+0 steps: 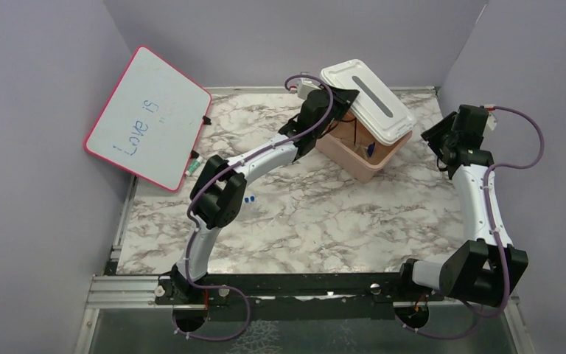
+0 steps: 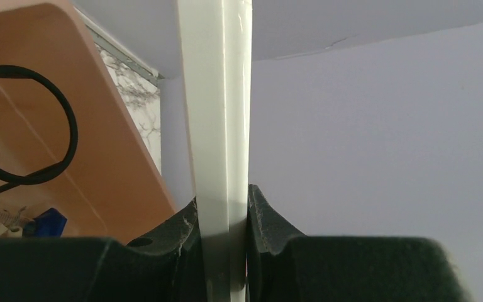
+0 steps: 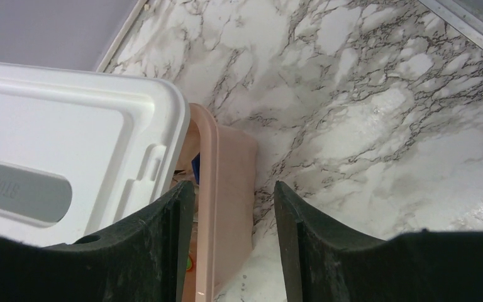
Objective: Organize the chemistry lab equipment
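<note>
Left gripper (image 2: 222, 217) clamps the edge of the white lid (image 1: 367, 99), which we see tilted over the pink box (image 1: 357, 162), their long axes nearly aligned.

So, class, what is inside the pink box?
A black wire ring and a small blue piece show inside the pink box. The white lid, tilted over it, hides the rest.

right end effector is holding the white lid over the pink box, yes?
No, the left end effector holds the white lid over the pink box. The left wrist view shows it clamped on the lid's edge; the right end effector is open.
</note>
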`<control>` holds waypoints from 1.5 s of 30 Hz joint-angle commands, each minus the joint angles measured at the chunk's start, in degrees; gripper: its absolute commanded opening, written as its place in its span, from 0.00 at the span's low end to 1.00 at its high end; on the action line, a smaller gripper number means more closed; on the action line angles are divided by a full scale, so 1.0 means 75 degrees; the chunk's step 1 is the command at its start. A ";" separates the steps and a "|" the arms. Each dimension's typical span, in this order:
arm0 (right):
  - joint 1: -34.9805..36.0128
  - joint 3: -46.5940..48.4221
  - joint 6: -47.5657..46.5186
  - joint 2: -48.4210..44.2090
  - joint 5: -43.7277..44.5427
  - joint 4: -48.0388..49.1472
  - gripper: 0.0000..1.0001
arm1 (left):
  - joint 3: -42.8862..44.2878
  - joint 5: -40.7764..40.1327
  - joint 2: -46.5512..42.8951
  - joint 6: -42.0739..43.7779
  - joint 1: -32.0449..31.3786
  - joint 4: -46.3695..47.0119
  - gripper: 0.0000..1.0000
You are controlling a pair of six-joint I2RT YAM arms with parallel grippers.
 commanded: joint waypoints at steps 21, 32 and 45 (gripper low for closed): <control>-0.0042 -0.0252 -0.0448 0.0572 -0.2446 0.1162 0.54 | -0.1266 -0.0713 -0.0182 -0.1385 -0.0140 0.0421 0.00; -0.0033 -0.0012 -0.0742 0.1422 -0.2784 0.1172 0.54 | -0.1834 -0.1138 -0.0604 -0.1472 -0.0304 0.0419 0.06; -0.0043 0.0280 -0.1312 0.2032 -0.2827 0.0900 0.41 | -0.1685 -0.1124 -0.0916 -0.1179 -0.0304 -0.1199 0.52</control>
